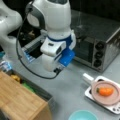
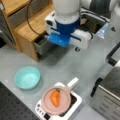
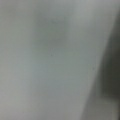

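**Arm over bare counter, tool state unclear**

Front views: the arm's wrist (image 1: 56, 53) hangs above the grey counter (image 1: 70, 90); the tool itself shows, but its state cannot be told. A carrot (image 2: 55, 97) lies on a pink pan (image 2: 65, 105), well apart, beside a teal bowl (image 2: 27, 77).

Wrist view: probably blank counter.
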Motion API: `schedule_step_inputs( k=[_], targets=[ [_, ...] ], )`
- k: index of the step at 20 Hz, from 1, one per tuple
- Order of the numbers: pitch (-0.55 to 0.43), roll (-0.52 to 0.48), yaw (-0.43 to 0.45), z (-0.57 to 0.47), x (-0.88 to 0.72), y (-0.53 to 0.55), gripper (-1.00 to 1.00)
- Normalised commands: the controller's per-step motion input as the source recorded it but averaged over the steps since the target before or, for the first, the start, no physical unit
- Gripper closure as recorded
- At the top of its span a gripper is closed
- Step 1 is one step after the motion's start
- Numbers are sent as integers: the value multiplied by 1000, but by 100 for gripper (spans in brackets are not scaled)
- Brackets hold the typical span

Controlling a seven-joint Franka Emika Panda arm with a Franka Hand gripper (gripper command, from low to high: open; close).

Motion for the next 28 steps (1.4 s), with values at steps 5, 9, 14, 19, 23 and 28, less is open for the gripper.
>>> schedule_step_inputs(
  k=[5, 9, 14, 19, 23, 28],
  targets=[
    [-279, 195, 112, -185, -523, -274, -100],
    [-257, 178, 72, -127, -416, -485, -100],
    [-167, 81, -16, 50, -315, -324, -100],
    [-110, 1, 16, -15, -108, 9, -100],
    [-50, -28, 48, -53, 2, 78, -100],
    [-46, -1, 29, -14, 66, -27, -100]
  ],
)
